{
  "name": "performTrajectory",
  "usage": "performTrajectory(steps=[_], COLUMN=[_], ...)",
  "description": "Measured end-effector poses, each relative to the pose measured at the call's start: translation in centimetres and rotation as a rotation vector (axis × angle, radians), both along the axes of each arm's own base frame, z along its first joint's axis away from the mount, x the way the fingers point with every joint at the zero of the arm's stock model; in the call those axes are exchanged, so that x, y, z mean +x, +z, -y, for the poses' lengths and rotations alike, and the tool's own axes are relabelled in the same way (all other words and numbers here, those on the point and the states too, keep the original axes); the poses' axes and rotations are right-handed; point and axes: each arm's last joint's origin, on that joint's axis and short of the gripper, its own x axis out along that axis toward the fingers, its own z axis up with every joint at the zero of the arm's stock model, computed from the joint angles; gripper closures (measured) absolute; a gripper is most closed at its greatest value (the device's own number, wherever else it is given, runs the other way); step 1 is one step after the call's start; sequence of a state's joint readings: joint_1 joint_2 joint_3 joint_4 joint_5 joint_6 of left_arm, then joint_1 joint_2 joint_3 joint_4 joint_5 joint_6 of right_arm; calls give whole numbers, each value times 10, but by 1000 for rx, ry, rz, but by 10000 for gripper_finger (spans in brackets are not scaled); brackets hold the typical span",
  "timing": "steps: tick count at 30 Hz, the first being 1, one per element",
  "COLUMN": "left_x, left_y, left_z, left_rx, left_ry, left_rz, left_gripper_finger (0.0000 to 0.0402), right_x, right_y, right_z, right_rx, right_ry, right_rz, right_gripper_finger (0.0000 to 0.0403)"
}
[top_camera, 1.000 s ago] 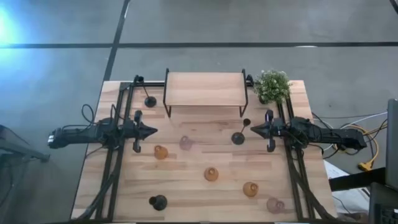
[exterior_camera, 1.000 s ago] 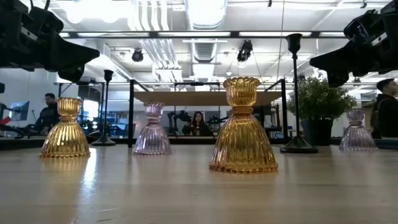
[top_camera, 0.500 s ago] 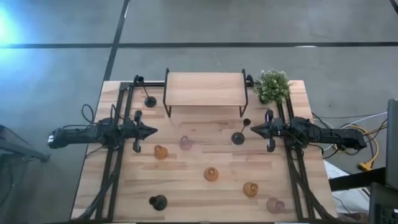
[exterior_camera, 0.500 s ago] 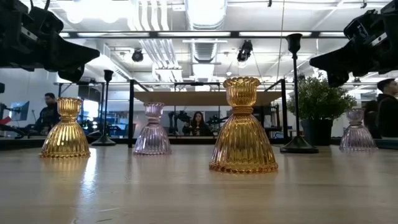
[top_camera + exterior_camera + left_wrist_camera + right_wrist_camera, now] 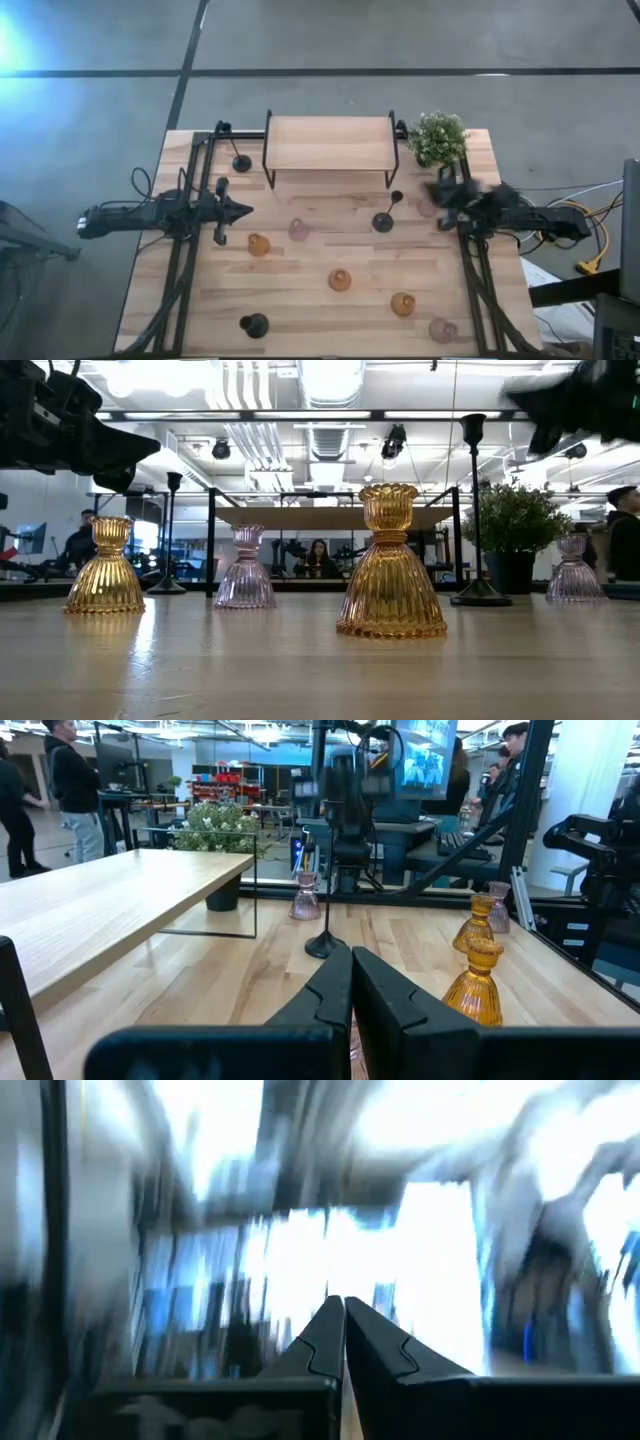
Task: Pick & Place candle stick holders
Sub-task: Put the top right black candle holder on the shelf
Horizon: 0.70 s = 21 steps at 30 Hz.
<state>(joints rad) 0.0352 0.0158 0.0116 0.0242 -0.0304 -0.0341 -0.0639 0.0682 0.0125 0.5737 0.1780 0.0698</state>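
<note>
With its fingers shut on nothing, the right gripper (image 5: 440, 192) could topple the tall black candle holder (image 5: 384, 221) just beside it

I see a big amber glass holder (image 5: 391, 563) nearest on the counter (image 5: 300, 670), another amber one (image 5: 105, 566) far left, two pink ones (image 5: 246, 568) behind, a tall black holder (image 5: 477, 510) beside the plant (image 5: 515, 525)

no text, label, brand, number or sign can be read anywhere here.
</note>
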Motion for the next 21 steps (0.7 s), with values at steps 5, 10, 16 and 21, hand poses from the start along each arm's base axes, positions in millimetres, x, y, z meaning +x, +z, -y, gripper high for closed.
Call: performTrajectory(steps=[5,10,16,21], left_x=[0,0,0,0], left_y=[0,0,0,0], left_z=[0,0,0,0], left_rx=[0,0,0,0], left_ry=[0,0,0,0], left_rz=[0,0,0,-1], left_gripper_finger=[388,388,388,387], right_x=[-47,-70,-64,-47], right_y=[67,143,220,251], right_z=[-5,-11,-9,-5], right_rx=[-237,-453,-479,-330], right_ry=[-115,-122,-132,-74], right_rz=[606,627,199,-220], right_gripper_finger=[394,394,394,394])
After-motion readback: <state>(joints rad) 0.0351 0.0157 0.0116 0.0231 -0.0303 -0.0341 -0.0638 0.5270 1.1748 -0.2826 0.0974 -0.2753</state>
